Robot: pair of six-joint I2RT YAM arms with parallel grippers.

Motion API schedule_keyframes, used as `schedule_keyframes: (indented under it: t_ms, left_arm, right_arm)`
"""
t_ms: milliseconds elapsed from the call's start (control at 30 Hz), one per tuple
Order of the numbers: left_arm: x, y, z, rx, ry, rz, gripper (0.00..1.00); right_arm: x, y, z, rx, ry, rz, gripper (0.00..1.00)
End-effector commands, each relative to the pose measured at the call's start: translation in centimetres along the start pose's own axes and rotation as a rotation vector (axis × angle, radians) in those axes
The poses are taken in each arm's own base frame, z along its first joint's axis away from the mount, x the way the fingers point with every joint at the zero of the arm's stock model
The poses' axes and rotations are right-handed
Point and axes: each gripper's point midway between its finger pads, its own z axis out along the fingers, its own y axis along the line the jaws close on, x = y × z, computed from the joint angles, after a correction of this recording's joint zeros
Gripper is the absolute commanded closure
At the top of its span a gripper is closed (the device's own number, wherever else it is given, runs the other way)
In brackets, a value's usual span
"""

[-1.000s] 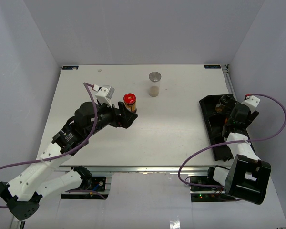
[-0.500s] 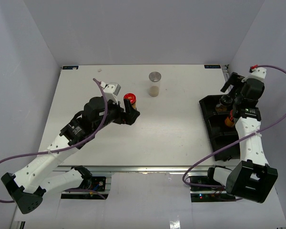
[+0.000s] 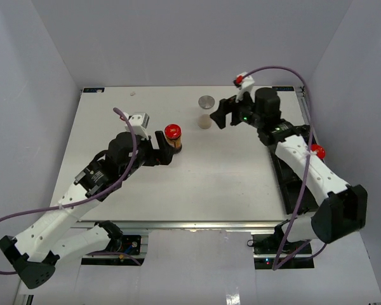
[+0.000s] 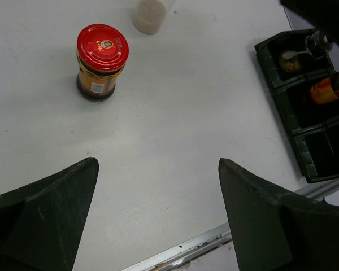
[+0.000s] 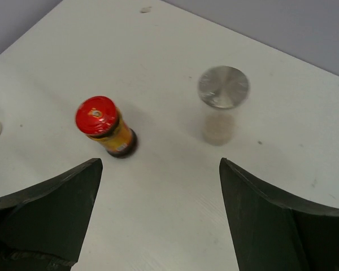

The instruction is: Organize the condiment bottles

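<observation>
A red-capped bottle [image 3: 173,136] with amber contents stands upright on the white table; it also shows in the left wrist view [image 4: 101,62] and the right wrist view [image 5: 104,125]. My left gripper [image 3: 164,147] [image 4: 157,162] is open and empty, just short of it. A clear bottle with a silver lid [image 3: 206,111] [image 5: 222,99] stands at the back middle. My right gripper [image 3: 220,116] [image 5: 160,162] is open and empty beside it. A second red-capped bottle [image 4: 330,89] [image 3: 317,151] and a dark-capped bottle [image 4: 296,56] sit in the black tray [image 4: 282,110].
The long black tray [image 3: 284,184] lies along the table's right side, partly hidden under my right arm. The table's metal front edge [image 4: 214,237] shows near my left gripper. Grey walls enclose the table.
My right arm has swung from over the tray at the right to the back middle, next to the clear bottle. My left gripper has shifted slightly by the red-capped bottle, which has not moved.
</observation>
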Motion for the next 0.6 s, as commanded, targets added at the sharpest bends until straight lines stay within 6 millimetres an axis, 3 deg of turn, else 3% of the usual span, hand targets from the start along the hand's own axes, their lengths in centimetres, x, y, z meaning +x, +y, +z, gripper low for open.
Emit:
schedule_keyframes:
  t_ms: [0,133,167,233,333,567]
  left_arm:
    - [-1.9,1.3,-2.9,-0.049,-0.074,-0.045,0.02]
    - [-3.6,0.6,-5.4,0.020,-0.144,-0.041,0.02]
    - [-3.6,0.4,-5.5,0.031,-0.146,-0.037,0.02]
    - [-4.3,0.0,-6.8,0.075,-0.177,-0.043,0.02]
    - [-4.7,-0.2,-7.8,0.100,-0.206,-0.047,0.02]
    - [-4.7,-0.1,-8.3,0.106,-0.209,-0.042,0.02]
  right_arm:
    - [-0.9,5.1,4.4,-0.117,-0.016,-0.090,0.10]
    - [-0.7,8.3,8.4,-0.203,-0.012,-0.140,0.10]
    - [0.5,8.8,9.2,-0.209,0.018,-0.152,0.10]
    - [0.9,10.6,11.2,-0.223,0.030,-0.188,0.10]
    - [0.7,11.7,13.1,-0.228,0.022,-0.199,0.10]
    - [3.4,13.2,17.0,-0.236,0.075,-0.231,0.10]
